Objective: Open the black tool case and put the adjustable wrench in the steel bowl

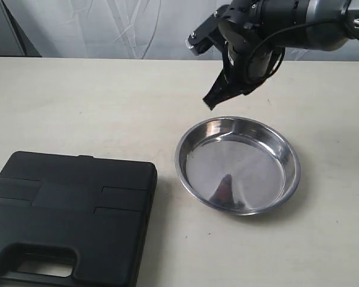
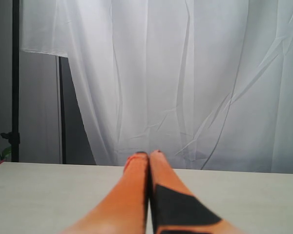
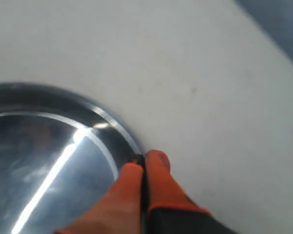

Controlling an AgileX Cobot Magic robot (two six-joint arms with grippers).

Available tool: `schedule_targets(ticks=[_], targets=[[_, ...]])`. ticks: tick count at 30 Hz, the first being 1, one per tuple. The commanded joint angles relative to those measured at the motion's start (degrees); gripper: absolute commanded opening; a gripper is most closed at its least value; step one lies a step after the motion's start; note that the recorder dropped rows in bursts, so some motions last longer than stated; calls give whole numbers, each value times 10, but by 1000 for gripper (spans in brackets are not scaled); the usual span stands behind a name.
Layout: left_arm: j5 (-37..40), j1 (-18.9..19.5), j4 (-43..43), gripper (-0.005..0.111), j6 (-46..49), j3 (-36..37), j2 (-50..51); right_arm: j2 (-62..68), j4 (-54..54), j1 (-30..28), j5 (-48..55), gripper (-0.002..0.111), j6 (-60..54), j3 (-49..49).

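The black tool case point(image 1: 69, 215) lies shut at the front left of the table, handle toward the front edge. The adjustable wrench is hidden from view. The steel bowl point(image 1: 238, 164) sits empty right of the case; part of its rim point(image 3: 107, 122) shows in the right wrist view. My right gripper point(image 1: 210, 101) hangs above the bowl's far rim, its orange fingers point(image 3: 132, 195) pressed together on nothing, tips point(image 3: 145, 160) over the rim. My left gripper point(image 2: 147, 157) is shut and empty, pointing at the curtain; it does not appear in the exterior view.
A white curtain point(image 2: 185, 78) hangs behind the table's far edge, with a dark stand point(image 2: 15, 83) beside it. Bare table point(image 1: 96, 101) stretches behind the case and around the bowl.
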Motion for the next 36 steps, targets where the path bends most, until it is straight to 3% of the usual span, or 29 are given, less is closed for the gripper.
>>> schedule_targets(ticks=[1, 3, 5, 8, 11, 13, 24, 36], targets=[[-3, -4, 1, 0, -1, -2, 3, 0, 325, 4, 17, -1, -265, -12], [-3, -4, 1, 0, -1, -2, 3, 0, 537, 16, 64, -1, -469, -13], [-3, -4, 1, 0, -1, -2, 3, 0, 655, 33, 102, -1, -620, -13], [-3, -4, 1, 0, -1, -2, 3, 0, 696, 70, 102, 3, -692, -13], [-3, -4, 1, 0, -1, -2, 3, 0, 694, 112, 101, 36, -715, -13], [-3, -4, 1, 0, -1, -2, 3, 0, 680, 138, 100, 46, -719, -13], [-3, -4, 1, 0, 0, -2, 3, 3, 608, 262, -25, 46, -719, -13], [-3, -4, 1, 0, -1, -2, 3, 63, 610, 312, -69, 46, -719, -13]])
